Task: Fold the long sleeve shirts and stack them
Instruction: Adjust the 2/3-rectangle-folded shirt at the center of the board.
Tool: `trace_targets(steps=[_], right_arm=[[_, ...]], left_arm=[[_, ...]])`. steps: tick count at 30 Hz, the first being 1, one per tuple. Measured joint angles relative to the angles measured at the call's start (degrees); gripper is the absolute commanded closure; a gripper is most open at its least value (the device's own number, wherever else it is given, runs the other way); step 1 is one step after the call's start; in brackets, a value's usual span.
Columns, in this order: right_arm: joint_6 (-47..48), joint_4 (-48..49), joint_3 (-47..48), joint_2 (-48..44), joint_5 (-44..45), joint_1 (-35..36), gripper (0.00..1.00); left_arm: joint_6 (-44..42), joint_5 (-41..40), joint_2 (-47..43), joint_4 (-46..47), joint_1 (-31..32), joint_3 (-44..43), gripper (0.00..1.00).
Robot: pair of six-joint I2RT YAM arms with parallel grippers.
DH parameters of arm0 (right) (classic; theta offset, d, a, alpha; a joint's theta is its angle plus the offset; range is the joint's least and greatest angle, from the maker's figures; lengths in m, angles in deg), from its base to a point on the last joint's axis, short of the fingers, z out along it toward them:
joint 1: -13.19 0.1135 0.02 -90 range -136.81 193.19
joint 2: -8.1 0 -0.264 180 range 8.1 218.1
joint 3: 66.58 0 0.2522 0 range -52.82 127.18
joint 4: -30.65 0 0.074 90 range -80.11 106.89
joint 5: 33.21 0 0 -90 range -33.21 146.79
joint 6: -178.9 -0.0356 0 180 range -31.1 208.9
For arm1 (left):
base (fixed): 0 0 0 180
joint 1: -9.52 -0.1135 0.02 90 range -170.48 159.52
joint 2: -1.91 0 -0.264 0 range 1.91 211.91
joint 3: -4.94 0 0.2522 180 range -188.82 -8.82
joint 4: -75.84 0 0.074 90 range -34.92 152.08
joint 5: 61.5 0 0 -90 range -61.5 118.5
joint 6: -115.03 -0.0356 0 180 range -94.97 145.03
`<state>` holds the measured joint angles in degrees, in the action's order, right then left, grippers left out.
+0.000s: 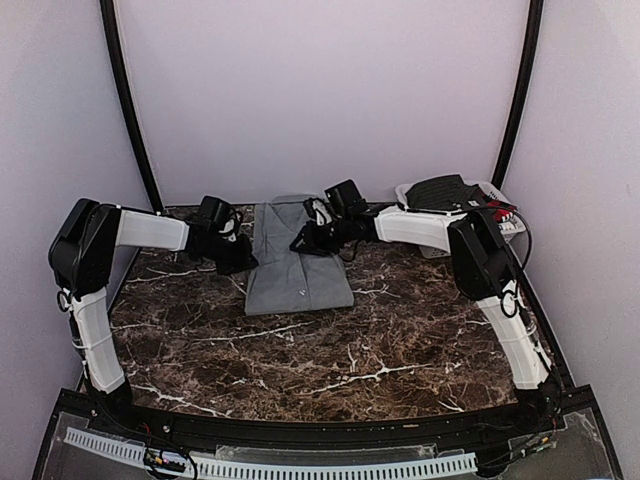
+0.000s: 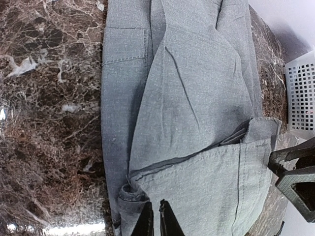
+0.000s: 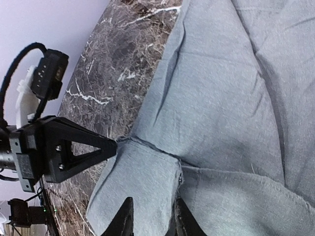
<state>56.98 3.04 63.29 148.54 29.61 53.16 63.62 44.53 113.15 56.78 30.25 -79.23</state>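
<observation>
grey shirt on table, left pincer pinching its edge, right pincer half spread over a fold

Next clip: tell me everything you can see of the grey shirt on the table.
The grey shirt is plain mid-grey, woven-looking cloth. It lies flat toward the far side of the dark marble table, partly folded into a rough rectangle with cloth turned in over its middle. A patch pocket shows in the left wrist view. The left gripper is pinched shut on its edge, and the right gripper stands open astride a folded corner.
</observation>
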Motion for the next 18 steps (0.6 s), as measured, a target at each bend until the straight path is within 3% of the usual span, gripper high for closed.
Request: trace_targets(steps=[7,13,18], right_arm=[[-0.11,-0.15,5.09,2.10,-0.61,0.17,0.82],[0.42,-2.29,5.16,2.51,0.20,0.17,0.62],[1.88,-2.80,3.23,1.97,3.28,0.17,0.56]], left_arm=[[-0.13,0.00,0.00,-0.61,0.00,0.00,0.94],[-0.50,0.00,0.00,-0.76,0.00,-0.02,0.93],[-0.68,0.02,0.00,-0.81,-0.02,-0.07,0.93]])
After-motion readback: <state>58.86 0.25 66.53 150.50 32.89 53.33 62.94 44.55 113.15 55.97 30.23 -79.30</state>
